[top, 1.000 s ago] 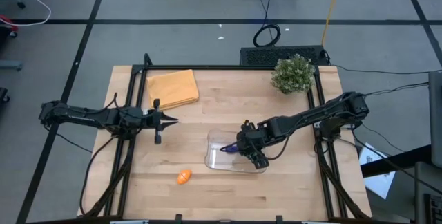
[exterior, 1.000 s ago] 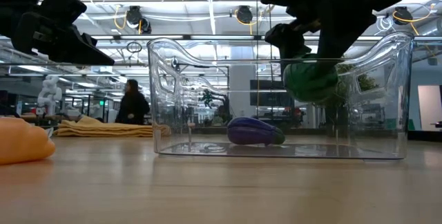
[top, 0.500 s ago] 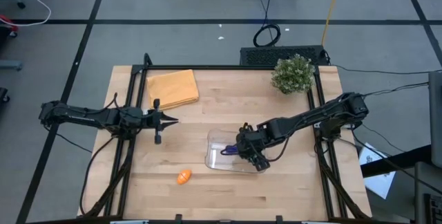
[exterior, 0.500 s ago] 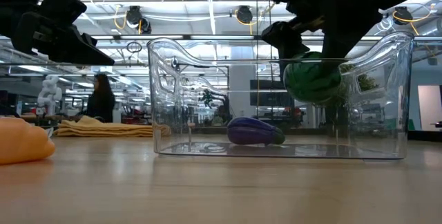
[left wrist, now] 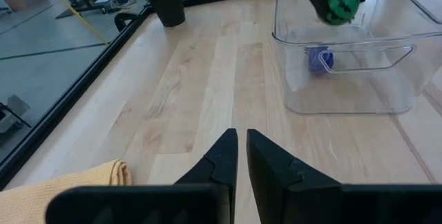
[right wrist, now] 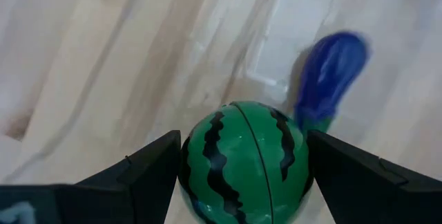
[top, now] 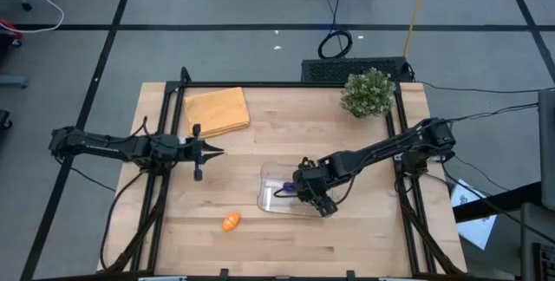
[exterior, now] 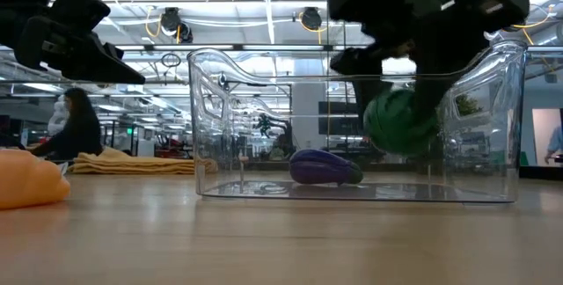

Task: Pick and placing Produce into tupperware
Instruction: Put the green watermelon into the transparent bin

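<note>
The clear tupperware (top: 279, 179) stands on the table near its middle, toward the near edge. The purple piece (exterior: 324, 167) lies on its floor. My right gripper (top: 310, 190) hangs over the container, shut on the green striped round piece (right wrist: 243, 155), which shows above the floor in the low view (exterior: 400, 122). The orange piece lies on the table left of the container, toward the near edge. My left gripper (top: 217, 151) hovers shut over the table's left half. My right gripper pinches the green striped round piece between its two fingers (right wrist: 148, 169), one on each side of the ball (right wrist: 200, 151), coming from above and pointing down. The piece is lifted clear, inside the container's walls and above the purple piece.
A folded orange-yellow cloth (top: 217, 110) lies at the far left of the table. A bushy green potted plant (top: 367, 93) stands at the far right corner. Bare wood lies between the left gripper and the container. People move in the room beyond, in the low view.
My right gripper has moved a little toward the table's left and down into the container, carrying the green striped piece lower between the walls. The left arm has kept still.
</note>
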Available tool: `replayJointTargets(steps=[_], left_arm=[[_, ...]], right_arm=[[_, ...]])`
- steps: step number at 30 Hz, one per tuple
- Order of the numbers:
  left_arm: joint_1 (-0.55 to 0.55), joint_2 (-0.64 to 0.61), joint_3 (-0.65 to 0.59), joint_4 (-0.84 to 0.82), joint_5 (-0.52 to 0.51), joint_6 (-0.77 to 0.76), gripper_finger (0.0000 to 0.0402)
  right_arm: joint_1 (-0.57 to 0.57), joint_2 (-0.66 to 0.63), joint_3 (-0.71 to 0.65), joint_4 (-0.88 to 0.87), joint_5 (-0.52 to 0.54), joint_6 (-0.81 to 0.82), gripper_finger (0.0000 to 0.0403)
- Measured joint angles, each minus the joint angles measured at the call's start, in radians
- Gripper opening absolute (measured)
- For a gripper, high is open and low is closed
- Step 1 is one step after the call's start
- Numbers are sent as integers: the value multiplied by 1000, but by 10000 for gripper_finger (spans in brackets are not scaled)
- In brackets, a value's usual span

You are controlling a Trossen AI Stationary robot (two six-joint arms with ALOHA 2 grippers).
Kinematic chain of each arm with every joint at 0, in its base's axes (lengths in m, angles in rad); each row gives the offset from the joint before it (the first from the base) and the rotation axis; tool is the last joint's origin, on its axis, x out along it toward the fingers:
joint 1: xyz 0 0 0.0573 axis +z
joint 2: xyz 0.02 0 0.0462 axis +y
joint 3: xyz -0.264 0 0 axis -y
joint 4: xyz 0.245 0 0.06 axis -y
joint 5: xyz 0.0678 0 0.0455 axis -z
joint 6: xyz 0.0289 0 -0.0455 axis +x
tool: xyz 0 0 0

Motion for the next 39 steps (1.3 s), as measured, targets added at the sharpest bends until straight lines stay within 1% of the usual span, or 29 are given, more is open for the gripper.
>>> replayJointTargets(steps=[2, 12, 20, 25, 32, 39], left_arm=[[0, 0, 0, 0, 0, 0, 37], [0, 0, 0, -10, 0, -1, 37], [0, 0, 0, -14, 0, -3, 37], [0, 0, 0, -13, 0, -3, 37], [0, 0, 0, -13, 0, -2, 37], [0, 0, 0, -15, 0, -2, 37]], right_arm=[[0, 18, 0, -2, -18, 0, 288], [0, 18, 0, 1, -16, -33, 288], [-16, 18, 0, 23, -7, 42, 288], [-15, 18, 0, 88, -11, 114, 288], [-12, 18, 0, 92, -2, 168, 288], [15, 88, 0, 94, 14, 174, 288]])
